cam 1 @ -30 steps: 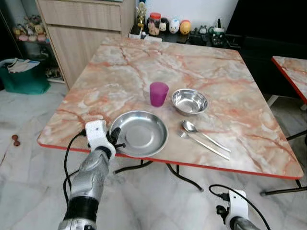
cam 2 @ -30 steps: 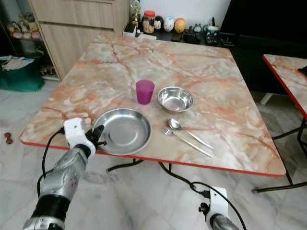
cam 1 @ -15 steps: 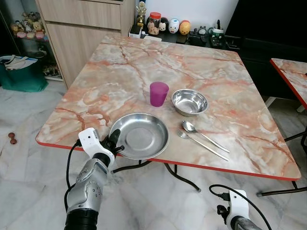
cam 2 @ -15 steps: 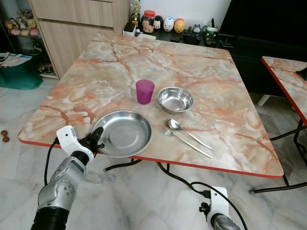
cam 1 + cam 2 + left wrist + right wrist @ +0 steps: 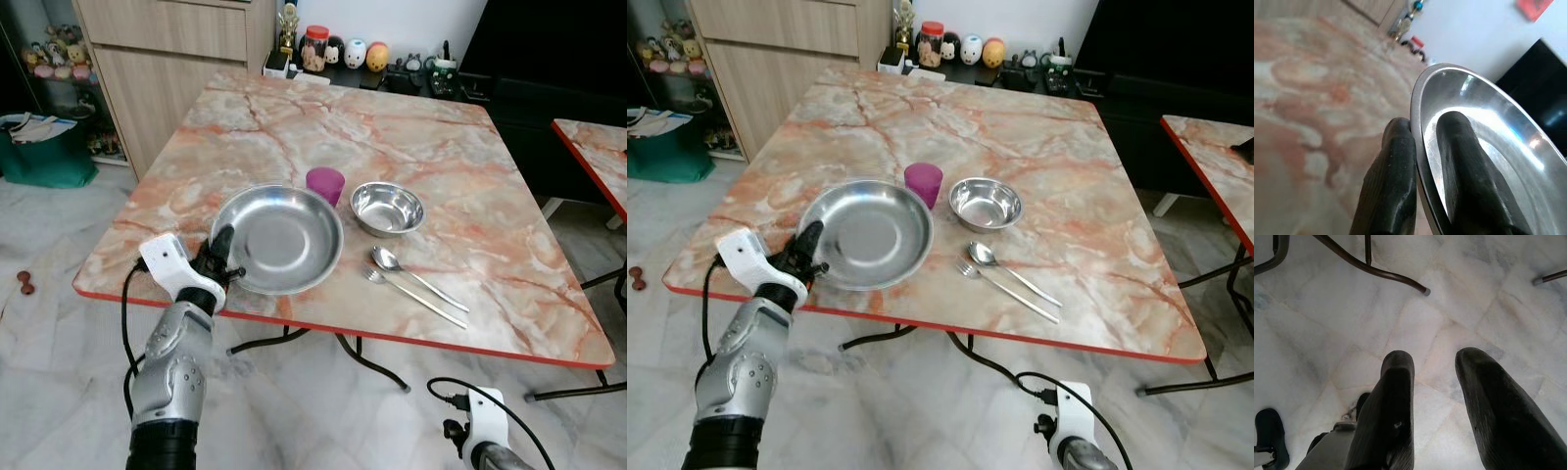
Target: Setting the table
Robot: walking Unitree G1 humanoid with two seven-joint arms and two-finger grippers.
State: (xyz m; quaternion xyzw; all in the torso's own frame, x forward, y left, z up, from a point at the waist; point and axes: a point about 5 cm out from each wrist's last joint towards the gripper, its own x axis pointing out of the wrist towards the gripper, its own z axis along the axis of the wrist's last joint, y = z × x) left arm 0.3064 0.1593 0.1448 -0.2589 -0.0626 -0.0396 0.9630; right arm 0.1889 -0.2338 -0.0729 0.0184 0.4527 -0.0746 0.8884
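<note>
Left eye view: marble-patterned table (image 5: 470,176) with a red edge, taken here as the landmark. At its near edge the left gripper (image 5: 221,257) is clamped on the rim of the steel plate (image 5: 279,238), which is tilted, its far side raised above the table top. Just behind the plate stands the purple cup (image 5: 325,182), partly hidden by the raised rim. Beside the cup, toward the table's middle, sits the steel bowl (image 5: 388,207); nearer the front edge lie the spoon (image 5: 402,267) and fork (image 5: 416,297), side by side and close to the plate. Jars and figurines (image 5: 343,51) line a low shelf beyond the far edge. Left wrist view: one finger (image 5: 1393,181) lies outside the plate's rim, the other inside. Right wrist view: the right gripper (image 5: 1435,377), fingers apart, hangs over marble floor (image 5: 1317,323) near the table legs (image 5: 1371,267). The far half of the table is bare.
</note>
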